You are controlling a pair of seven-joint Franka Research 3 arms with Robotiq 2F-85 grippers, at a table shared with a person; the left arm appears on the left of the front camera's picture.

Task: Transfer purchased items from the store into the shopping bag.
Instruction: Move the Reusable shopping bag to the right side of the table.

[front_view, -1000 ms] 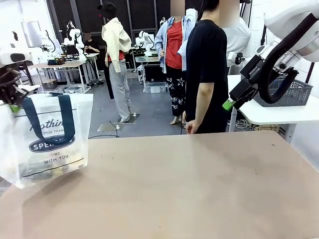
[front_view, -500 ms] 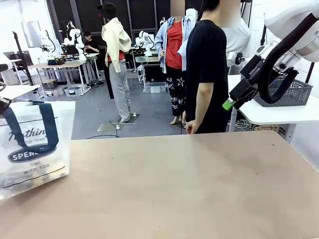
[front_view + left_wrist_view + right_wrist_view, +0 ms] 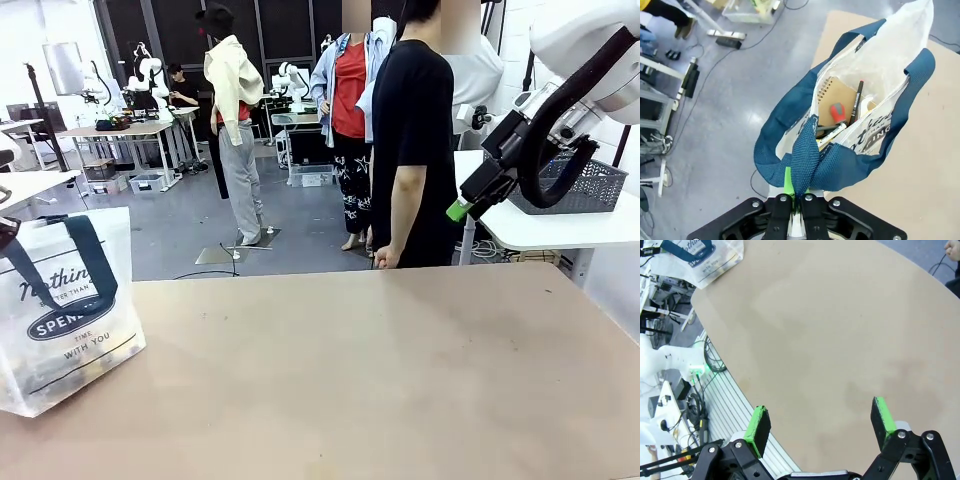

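Observation:
The shopping bag point(image 3: 65, 310), clear plastic with navy straps and an oval logo, hangs at the table's left edge. My left gripper point(image 3: 794, 196) is shut on its bunched navy straps point(image 3: 805, 160) from above. Inside the bag lie purchased items: a tan kraft spiral notebook point(image 3: 832, 95), a red piece point(image 3: 838, 111), a black pen point(image 3: 857, 102) and a pale ring-shaped piece point(image 3: 868, 104). The store, a dark grey mesh basket point(image 3: 603, 187), stands on a white side table at the right. High above the table's right side, my right gripper point(image 3: 462, 206) is open and holds nothing; its green pads point(image 3: 760, 423) stand wide apart.
A person in a black shirt point(image 3: 415, 140) stands at the far edge of the tan table point(image 3: 380, 370). The bag point(image 3: 710, 257) sits far from my right gripper. Under the hanging bag the floor holds cables and table legs point(image 3: 670, 90).
The bag, held by my left gripper, has swung to the left and dropped slightly lower. My right arm has stayed still and open.

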